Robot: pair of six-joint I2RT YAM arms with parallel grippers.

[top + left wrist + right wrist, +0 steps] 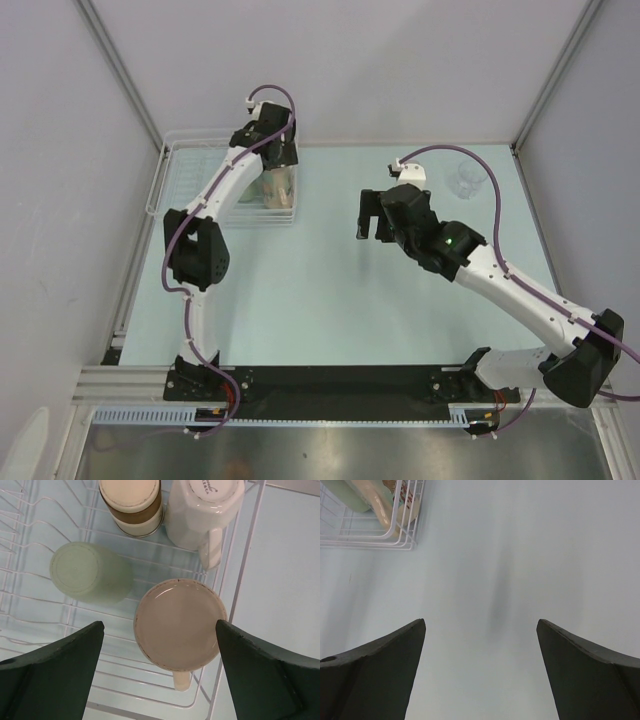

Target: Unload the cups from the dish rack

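The round beige cup with a handle [177, 627] stands upside down in the white wire dish rack [241, 580], near its right rim. Its flat bottom faces up and its long way runs straight up and down. Its handle points at the near edge of the left wrist view.

The left gripper [160, 625] hangs right over this cup. Its two dark fingers [60, 670] are spread wide, one on each side, and touch nothing. I think the next move is to go straight down and squeeze the cup.

Beside it stand a pale green cup [87, 572], a cup with a brown band [131, 505] and a white mug [200, 515], all upside down.

The right gripper [480, 625] is spread wide too, over the bare pale blue table [520, 555], well apart from the rack. So the left arm is nearer. A clear glass [462, 180] stands on the table's far right.
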